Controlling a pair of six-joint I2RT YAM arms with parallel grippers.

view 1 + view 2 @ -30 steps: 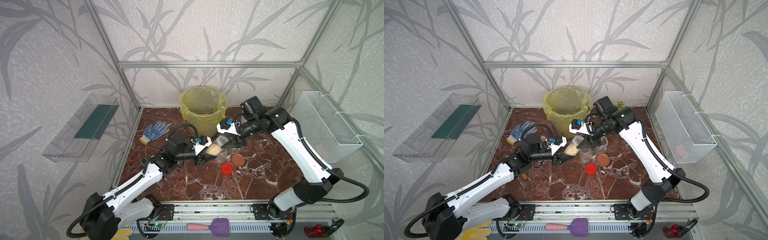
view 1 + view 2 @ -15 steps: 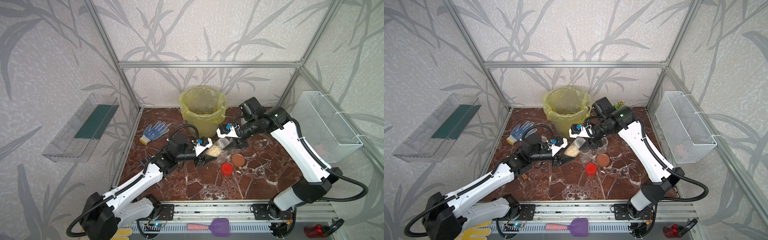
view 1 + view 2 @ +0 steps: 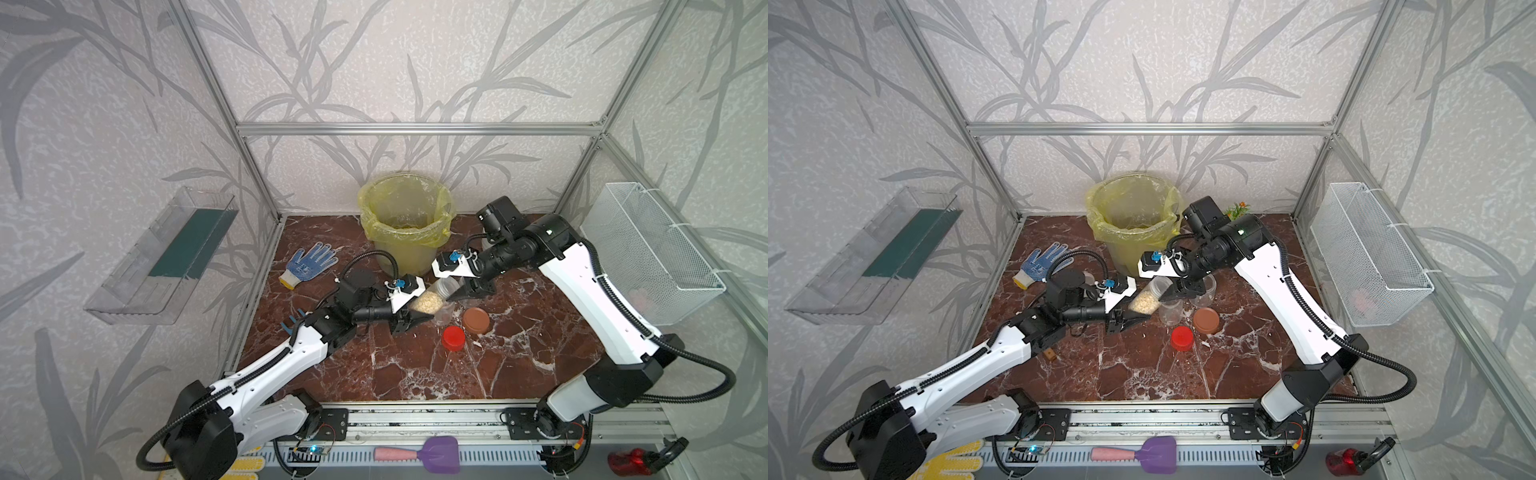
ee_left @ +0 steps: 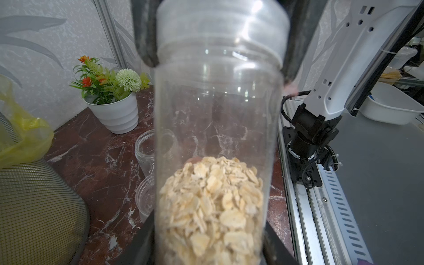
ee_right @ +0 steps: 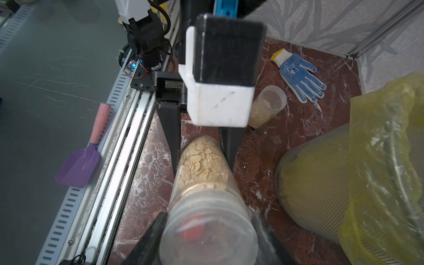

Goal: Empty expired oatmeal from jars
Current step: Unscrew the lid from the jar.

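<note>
The jar (image 3: 435,296) has hardly moved: left jaws pinch its oatmeal (image 3: 424,304) end, right jaws pinch its lid (image 4: 220,27), still not off.

Just before the lined bin (image 3: 405,224), empty jars (image 3: 1170,312), a brown lid (image 3: 476,320) and a red lid (image 3: 453,337) crowd the surface (image 3: 415,374); farther from the bin it seems open.

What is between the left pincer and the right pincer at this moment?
A slim jar of oatmeal, tilted, bridges them: the left pincer clamps its base, the right pincer its top end. All four views show it.
</note>
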